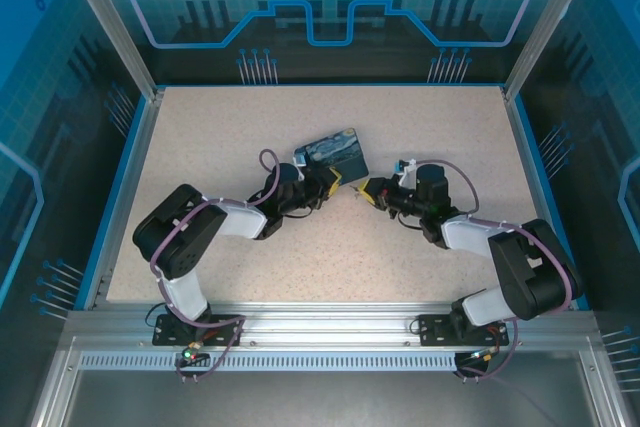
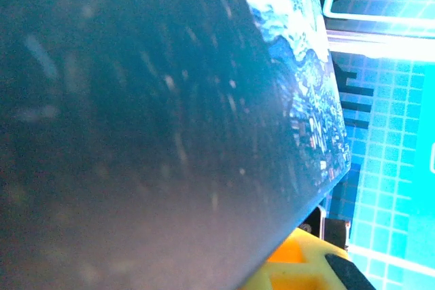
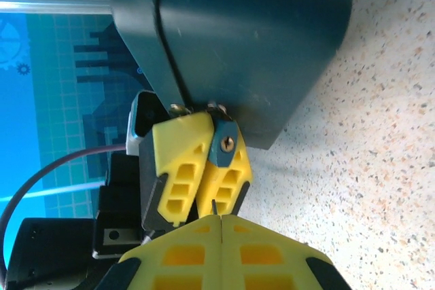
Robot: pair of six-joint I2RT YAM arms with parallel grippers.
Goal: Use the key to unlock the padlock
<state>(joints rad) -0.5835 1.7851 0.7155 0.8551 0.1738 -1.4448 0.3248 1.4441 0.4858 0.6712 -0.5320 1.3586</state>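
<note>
The box (image 3: 245, 39), at ten o'clock from my right wrist, is steadied by my left gripper (image 1: 338, 183), whose fingers seem to pinch the padlock (image 3: 223, 142) at its latch edge; a twist there could swing the keyhole aside. My right gripper (image 3: 221, 222) is pressed together on the key (image 3: 214, 207), with the padlock at twelve o'clock just beyond it. So thin a sliver could skew or slip and miss.

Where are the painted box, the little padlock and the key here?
painted box (image 1: 337, 152): top view, on its printed lid.
padlock (image 3: 221, 138): right wrist view, on its bluish body.
key (image 3: 213, 207): right wrist view, on its thin exposed blade.
</note>
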